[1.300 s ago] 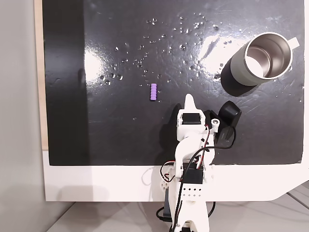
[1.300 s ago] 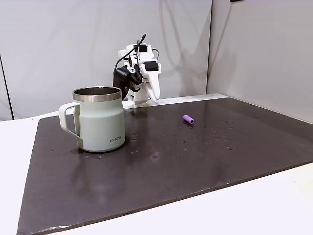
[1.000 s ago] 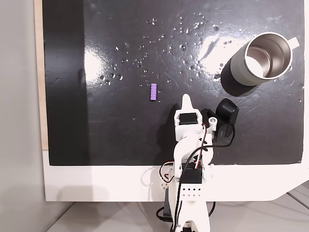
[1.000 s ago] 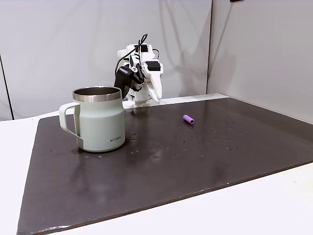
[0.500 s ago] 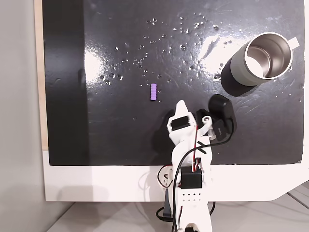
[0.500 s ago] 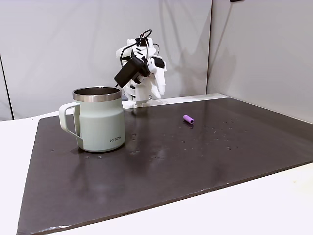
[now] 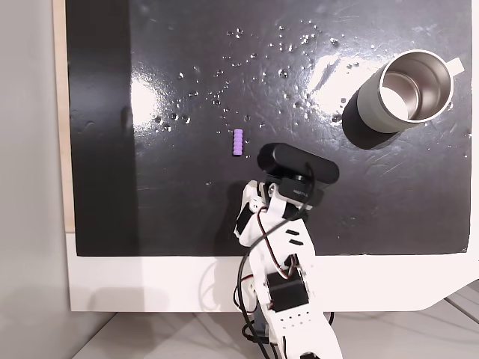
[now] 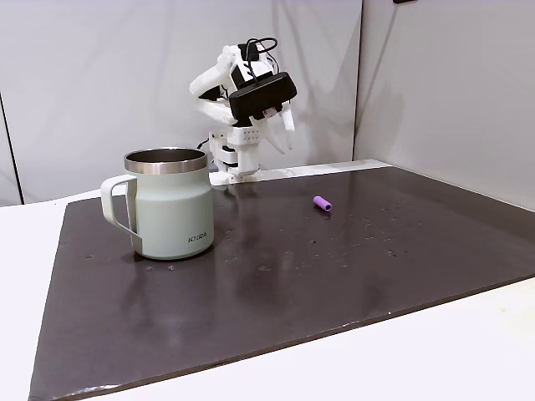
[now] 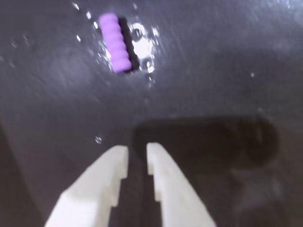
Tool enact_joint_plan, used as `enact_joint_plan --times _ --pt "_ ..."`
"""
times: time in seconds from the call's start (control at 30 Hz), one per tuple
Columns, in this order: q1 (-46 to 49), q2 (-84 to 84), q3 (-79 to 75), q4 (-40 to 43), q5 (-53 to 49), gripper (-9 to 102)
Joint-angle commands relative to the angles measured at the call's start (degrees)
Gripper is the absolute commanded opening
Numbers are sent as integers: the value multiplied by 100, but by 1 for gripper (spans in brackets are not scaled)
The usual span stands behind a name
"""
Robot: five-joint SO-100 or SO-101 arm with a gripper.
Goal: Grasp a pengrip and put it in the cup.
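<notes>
The light-purple ribbed pengrip (image 7: 238,142) lies on the dark mat; it is right of centre in a fixed view (image 8: 322,203) and at the upper left of the wrist view (image 9: 115,42). The grey-green metal cup (image 7: 408,90) stands upright at the top right, handle outward, steel inside bare (image 8: 171,205). My gripper (image 9: 136,150) hangs above the mat, short of the pengrip and slightly to its right. Its white fingers (image 9: 156,175) are together with only a thin slit, nothing between them. From the side, the gripper (image 8: 287,142) points down, well above the mat.
The black wrist camera (image 7: 298,164) covers the fingers from above. The dark mat (image 7: 179,209) carries scattered shiny specks (image 7: 284,45). A white tabletop (image 7: 150,284) borders it, and walls (image 8: 435,83) stand behind the arm.
The arm has lifted off the mat and swung toward the pengrip. The wrist has turned, so the black camera now sits on top. Pengrip and cup have not moved.
</notes>
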Motion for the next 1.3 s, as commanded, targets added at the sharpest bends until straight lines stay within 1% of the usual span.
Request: enact_joint_plan --times 0.0,0.17,0.33,0.47,0.57,0.67,0.77,1.03,1.27 --pt "-26 -1125 -861 79 -79 1" --pt "-255 -2619 -1907 281 158 4" --pt "-448 -4518 -3313 791 527 9" --pt "-554 -4992 -3656 791 457 18" --pt "-694 -5212 -3788 765 404 18" --pt "-870 -5941 -4245 1020 536 18" --pt "-861 -6486 -4562 1028 659 18" --pt "-308 -7893 -5748 958 501 19" --pt "-123 -8886 -6548 958 229 19"
